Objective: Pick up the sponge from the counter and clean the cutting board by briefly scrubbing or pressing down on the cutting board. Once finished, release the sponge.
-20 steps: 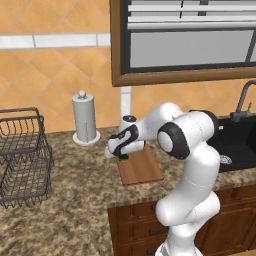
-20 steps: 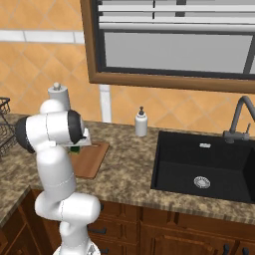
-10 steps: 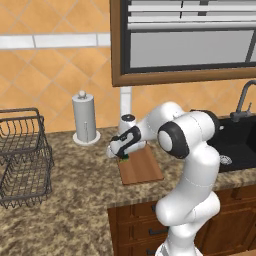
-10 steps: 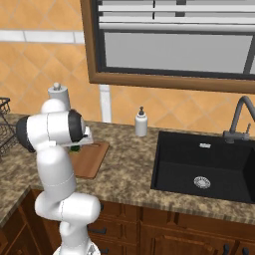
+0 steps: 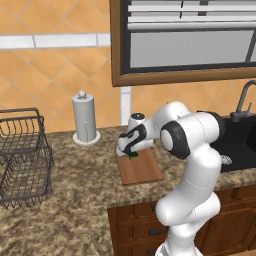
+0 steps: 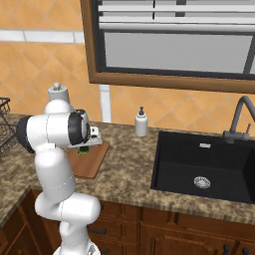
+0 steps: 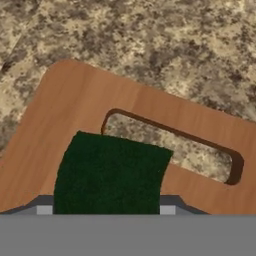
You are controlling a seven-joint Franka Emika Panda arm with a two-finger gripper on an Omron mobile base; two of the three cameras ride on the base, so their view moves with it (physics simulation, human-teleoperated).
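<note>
Hand (image 5: 131, 153) pinches sponge (image 7: 111, 172) over the cutting board's (image 7: 75, 115) slot (apparently touching; base views blocked).

A paper towel roll (image 5: 84, 118) stood by the wall; a wire rack (image 5: 22, 157) sat left; a soap bottle (image 6: 141, 122) stood near the black sink (image 6: 206, 164).

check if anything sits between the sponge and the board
Nothing visible does. The pincer holds the sponge right over the board, at its slot end, and the wood around it is bare.
</note>
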